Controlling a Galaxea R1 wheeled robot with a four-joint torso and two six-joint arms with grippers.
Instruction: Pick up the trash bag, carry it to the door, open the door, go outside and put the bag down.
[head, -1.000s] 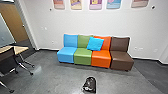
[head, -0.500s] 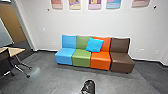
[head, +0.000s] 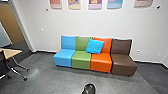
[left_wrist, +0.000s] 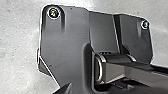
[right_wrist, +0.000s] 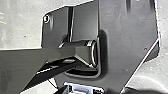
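My view has shifted forward, putting the dark trash bag (head: 89, 89) lower, partly cut off. Whether my hands are wide or narrow, I can't tell. The bag sits on the floor (head: 55, 80), before the coloured seats (head: 101, 62). I'd expect soft, slippery plastic, fairly light; I'd grasp its neck, avoiding tears.
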